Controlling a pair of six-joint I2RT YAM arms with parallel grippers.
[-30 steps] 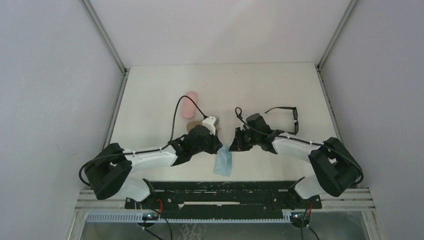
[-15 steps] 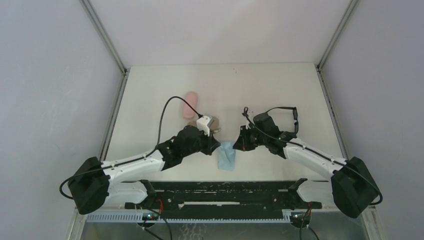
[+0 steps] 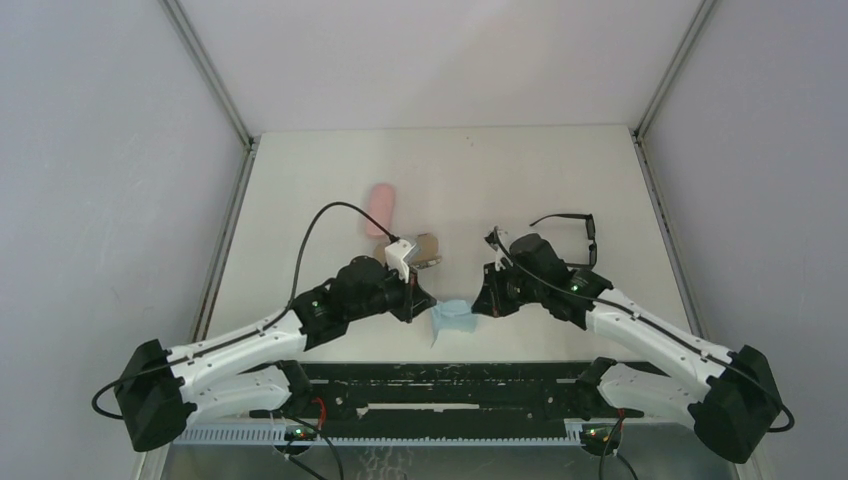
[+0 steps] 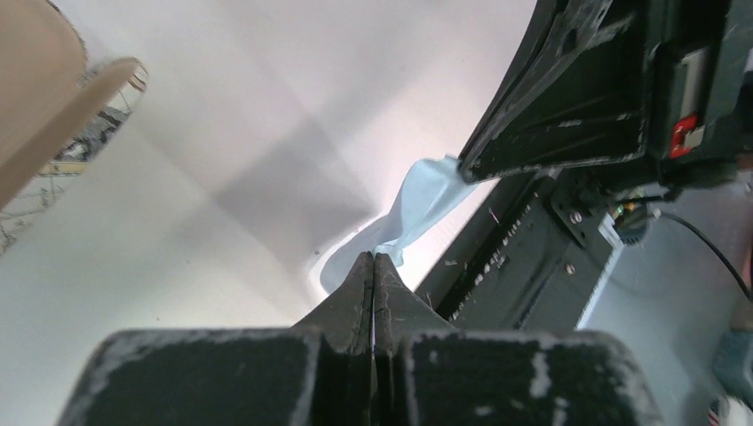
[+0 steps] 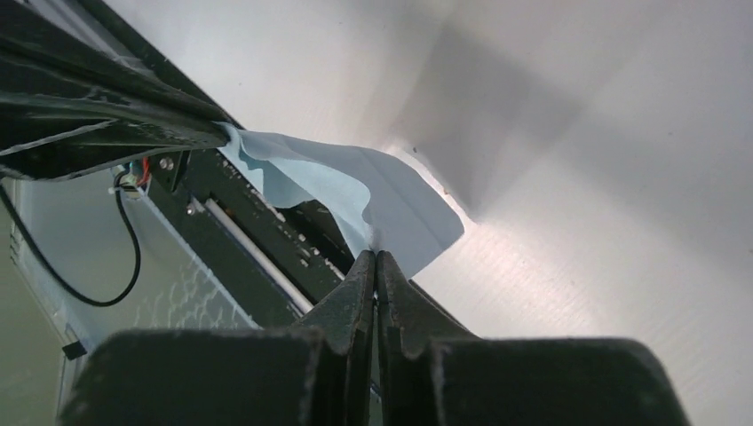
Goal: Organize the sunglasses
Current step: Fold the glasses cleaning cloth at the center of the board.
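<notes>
Seen from above, a pink case (image 3: 380,208) lies on the pale table (image 3: 330,170), upper left of centre. Below and to its right, the left gripper (image 3: 425,298) has its jaws pressed together on one edge of a blue cloth (image 3: 455,318), low in the middle of the frame. A tan case (image 3: 428,246) sits just above that gripper. On the cloth's other side, the right gripper (image 3: 482,300) is pinched tight on a corner, and the cloth hangs creased between the two. Further right, just beside the right arm's wrist, the sunglasses (image 3: 578,236) rest on the table, apart from the cloth and held by nothing. We judge two risks. The thin fabric may slip from either pinch if the arms pull unevenly. And the right arm sits so near the glasses that a swing could knock them.
</notes>
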